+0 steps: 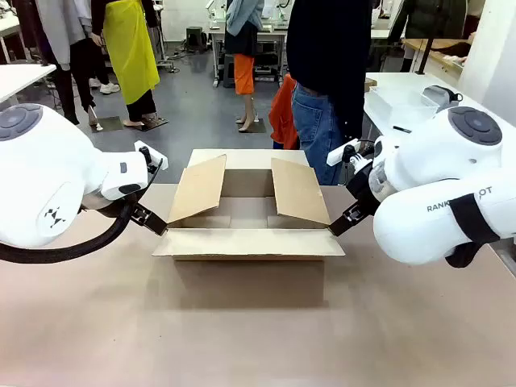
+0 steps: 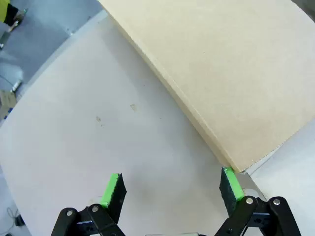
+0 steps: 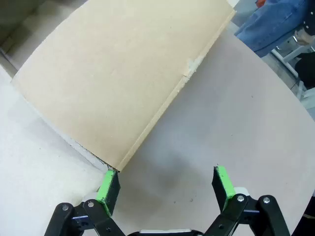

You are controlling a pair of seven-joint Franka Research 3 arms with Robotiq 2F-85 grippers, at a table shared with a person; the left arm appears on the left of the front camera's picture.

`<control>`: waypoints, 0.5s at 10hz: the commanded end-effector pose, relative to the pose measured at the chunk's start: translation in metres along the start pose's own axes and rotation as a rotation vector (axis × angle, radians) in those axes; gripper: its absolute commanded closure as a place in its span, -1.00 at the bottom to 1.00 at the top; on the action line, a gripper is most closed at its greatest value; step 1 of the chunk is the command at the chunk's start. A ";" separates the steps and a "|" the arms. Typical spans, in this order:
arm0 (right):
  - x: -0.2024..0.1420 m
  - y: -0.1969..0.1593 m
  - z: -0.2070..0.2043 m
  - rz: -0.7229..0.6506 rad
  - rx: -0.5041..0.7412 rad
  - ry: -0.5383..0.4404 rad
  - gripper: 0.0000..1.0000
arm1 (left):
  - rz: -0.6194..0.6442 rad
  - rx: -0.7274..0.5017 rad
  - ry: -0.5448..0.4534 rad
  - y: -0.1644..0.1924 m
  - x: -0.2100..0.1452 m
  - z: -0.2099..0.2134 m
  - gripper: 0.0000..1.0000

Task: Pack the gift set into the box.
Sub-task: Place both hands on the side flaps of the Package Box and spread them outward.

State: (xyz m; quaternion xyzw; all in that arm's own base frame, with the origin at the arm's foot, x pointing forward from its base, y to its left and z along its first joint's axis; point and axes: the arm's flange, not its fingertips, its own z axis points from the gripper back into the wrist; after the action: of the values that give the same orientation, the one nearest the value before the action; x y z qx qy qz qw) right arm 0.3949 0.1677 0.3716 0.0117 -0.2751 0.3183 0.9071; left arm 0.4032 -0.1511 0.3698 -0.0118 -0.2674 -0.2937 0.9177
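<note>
both pairs of jaws stand spread and hold nothing. the left gripper [image 2: 172, 189] hovers at the near left corner of the box [image 1: 246, 243], the right gripper [image 3: 165, 186] at its near right corner. the box stands open on the table [image 1: 242, 339], its side flaps tilted up.

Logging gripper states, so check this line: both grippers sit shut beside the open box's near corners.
Not shut. The two wrist views show the left gripper and the right gripper open, beside the open box's near corners.
</note>
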 end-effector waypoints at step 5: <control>0.000 0.000 0.000 0.000 0.000 0.000 -1.00 | -0.001 0.000 -0.001 0.000 0.000 0.000 -1.00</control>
State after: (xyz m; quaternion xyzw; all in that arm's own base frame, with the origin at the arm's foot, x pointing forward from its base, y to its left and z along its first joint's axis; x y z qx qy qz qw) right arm 0.3949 0.1677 0.3716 0.0115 -0.2751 0.3185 0.9070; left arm 0.4032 -0.1511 0.3698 -0.0119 -0.2674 -0.2936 0.9177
